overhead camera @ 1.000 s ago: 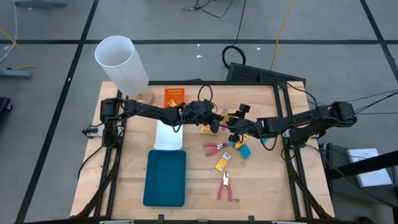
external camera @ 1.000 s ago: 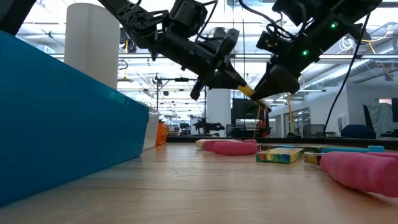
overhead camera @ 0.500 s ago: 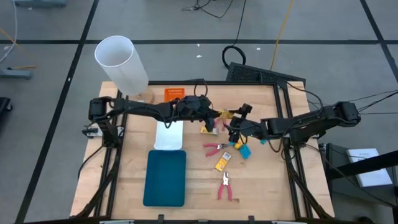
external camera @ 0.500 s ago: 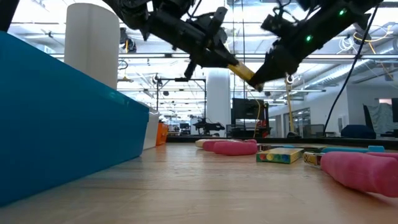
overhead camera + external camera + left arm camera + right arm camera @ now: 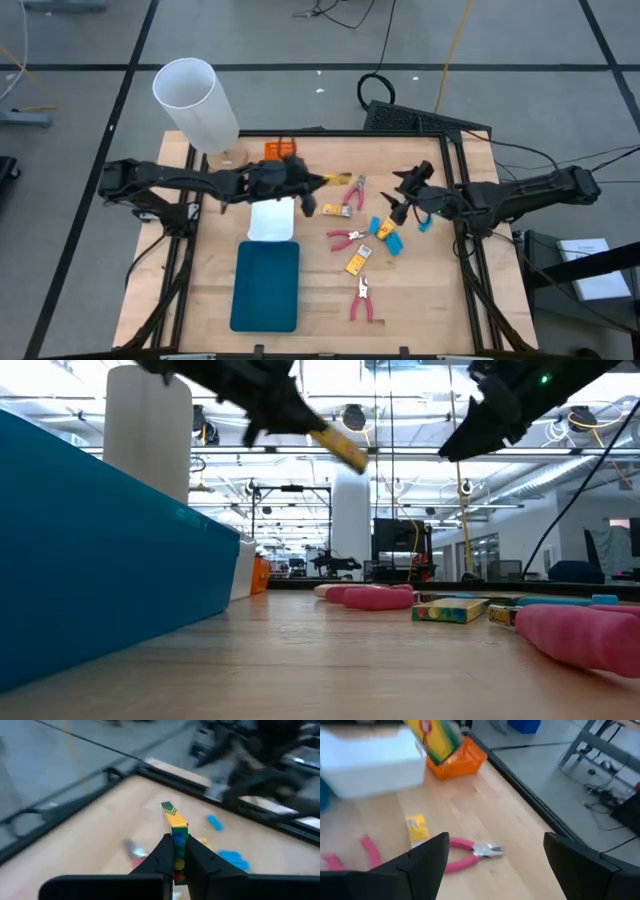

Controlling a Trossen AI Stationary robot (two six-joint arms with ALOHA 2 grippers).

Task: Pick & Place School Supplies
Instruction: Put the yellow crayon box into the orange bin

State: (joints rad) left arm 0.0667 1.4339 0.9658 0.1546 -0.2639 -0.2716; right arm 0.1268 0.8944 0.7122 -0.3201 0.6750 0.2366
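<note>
My left gripper (image 5: 316, 182) hovers above the table's middle, beside the white tray (image 5: 272, 218), shut on a yellow-orange packet (image 5: 337, 180). My right gripper (image 5: 400, 197) hangs open to the right of it, apart from everything. Below them on the wood lie red-handled pliers (image 5: 352, 193), a second pair (image 5: 345, 238) and a third (image 5: 362, 298). Two more yellow packets (image 5: 330, 208) (image 5: 357, 262) and light-blue pieces (image 5: 392, 240) lie flat among them. The right wrist view shows the held packet (image 5: 437, 737) in front of the orange tray (image 5: 457, 757). My left gripper pinches the yellow packet between its two fingers (image 5: 165, 852) at the packet's near end (image 5: 178, 847). The fingers come about level from the table's left and lie along the packet. It is lifted clear and juts past the fingertips, its free end (image 5: 345, 452) tilted down.
A tall white cylinder (image 5: 192, 100) stands at the far left corner. The orange tray (image 5: 280, 151) sits at the far edge, and the teal tray (image 5: 265, 285) lies nearer than the white one. Bare wood shows along the near right part of the table (image 5: 430, 300).
The two grippers, close together over the table's middle a second ago, have drawn apart. My left gripper has moved up and toward the table's left with the yellow packet still in it. My right gripper has pulled back toward the right edge.
</note>
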